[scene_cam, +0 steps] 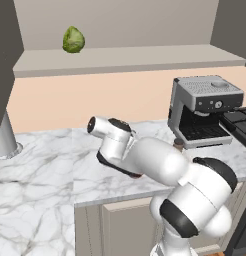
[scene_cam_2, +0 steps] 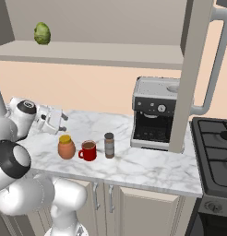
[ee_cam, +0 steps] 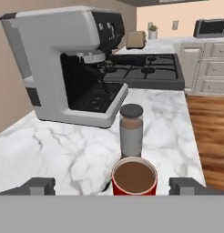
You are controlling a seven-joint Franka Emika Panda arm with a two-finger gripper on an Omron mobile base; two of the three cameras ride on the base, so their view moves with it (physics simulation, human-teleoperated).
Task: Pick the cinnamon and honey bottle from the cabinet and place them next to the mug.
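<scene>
On the marble counter (scene_cam_2: 147, 168), a row of three is being shown plainly by the right base view: the honey bottle (scene_cam_2: 66, 147), the mug (scene_cam_2: 88, 150) just beside it, and the cinnamon (scene_cam_2: 109, 145) just beyond the mug, each apart from its neighbour. In the left base view that row is being hidden almost wholly behind the white arm; a dark cap (scene_cam: 178, 144) is being glimpsed past the arm, near the coffee machine (scene_cam: 205, 109), and what it belongs to cannot be told there. The gripper (scene_cam_2: 62, 121) is being held above the counter just behind the bottle, its jaws spread wide with nothing between them, and the two finger tips (ee_cam: 38, 185) are being seen far apart in the hand view, the mug (ee_cam: 134, 176) sitting low between them and the cinnamon (ee_cam: 131, 131) standing upright right behind it. The cooktop (ee_cam: 145, 68) is being shown beyond the machine in the hand view. The cabinet (scene_cam: 125, 59) shelf is being seen in both base views, a cabbage (scene_cam: 73, 40) lying on it well away from the counter row.
</scene>
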